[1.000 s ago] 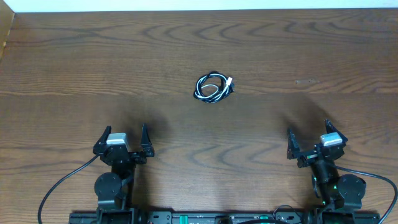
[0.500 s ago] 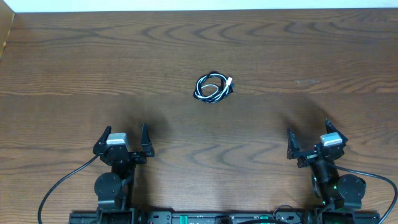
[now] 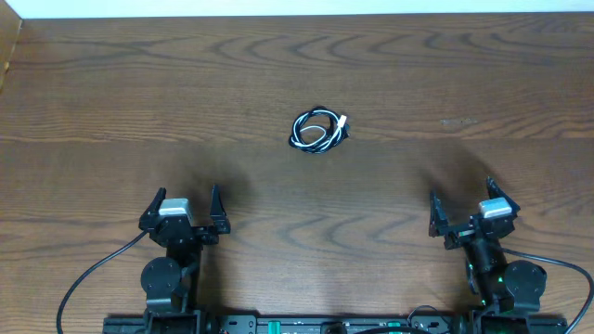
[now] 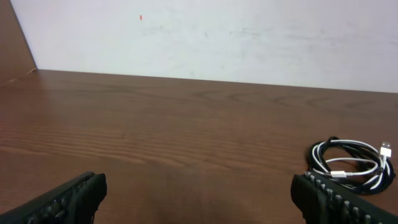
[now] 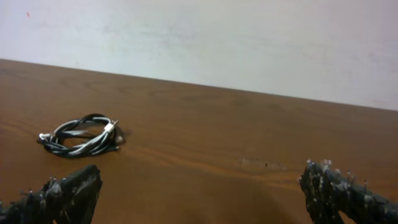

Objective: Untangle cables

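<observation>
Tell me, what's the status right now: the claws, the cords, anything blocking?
Left gripper open, empty. Right gripper open, empty. Cables in one tangled coil, white and black, ahead of both, untouched. Nothing in the way.

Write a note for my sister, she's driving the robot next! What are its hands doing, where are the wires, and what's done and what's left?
The left gripper is open and empty, low by its base.
The right gripper is open and empty, low by its base on the other side.
The cables, one white and one black, lie coiled together in one small bundle mid-table, ahead of both arms. Neither gripper touches them.
Done: nothing that shows; the two cords are wound together.
Left: reach out, take hold of the bundle and work the white cord free of the black one.
</observation>
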You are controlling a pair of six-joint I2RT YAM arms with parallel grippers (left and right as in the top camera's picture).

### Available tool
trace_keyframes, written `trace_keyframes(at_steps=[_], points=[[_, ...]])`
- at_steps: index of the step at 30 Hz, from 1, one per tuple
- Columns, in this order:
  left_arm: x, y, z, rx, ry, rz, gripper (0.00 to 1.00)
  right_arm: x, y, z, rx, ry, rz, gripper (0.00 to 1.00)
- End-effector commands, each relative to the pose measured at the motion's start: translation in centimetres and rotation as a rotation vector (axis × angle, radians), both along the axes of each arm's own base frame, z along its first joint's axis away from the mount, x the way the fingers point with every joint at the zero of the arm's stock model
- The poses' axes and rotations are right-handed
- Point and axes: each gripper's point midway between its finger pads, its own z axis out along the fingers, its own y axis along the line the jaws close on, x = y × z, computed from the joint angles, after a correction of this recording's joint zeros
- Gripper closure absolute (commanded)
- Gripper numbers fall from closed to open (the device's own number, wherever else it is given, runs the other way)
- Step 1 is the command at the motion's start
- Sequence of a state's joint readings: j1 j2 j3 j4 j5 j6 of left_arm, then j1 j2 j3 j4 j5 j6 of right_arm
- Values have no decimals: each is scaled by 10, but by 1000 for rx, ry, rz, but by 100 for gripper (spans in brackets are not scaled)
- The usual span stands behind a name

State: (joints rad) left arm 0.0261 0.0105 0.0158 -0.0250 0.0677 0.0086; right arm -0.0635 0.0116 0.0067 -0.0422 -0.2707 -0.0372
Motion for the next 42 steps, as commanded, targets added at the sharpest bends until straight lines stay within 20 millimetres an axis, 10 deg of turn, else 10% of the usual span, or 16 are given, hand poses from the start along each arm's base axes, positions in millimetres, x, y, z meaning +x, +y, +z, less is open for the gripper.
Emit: trace_keyframes(at_steps=[1,22,42], points=[[-1,2,-15,16,49,6,0,0,-4,-3,-5,8,-21,1],[-1,-3,-3,9,38,-18,0,1,-2,-3,-56,2,-7,1],[68,-34,113,-1,208,-150,0,41,8,78,-33,126,77,1]])
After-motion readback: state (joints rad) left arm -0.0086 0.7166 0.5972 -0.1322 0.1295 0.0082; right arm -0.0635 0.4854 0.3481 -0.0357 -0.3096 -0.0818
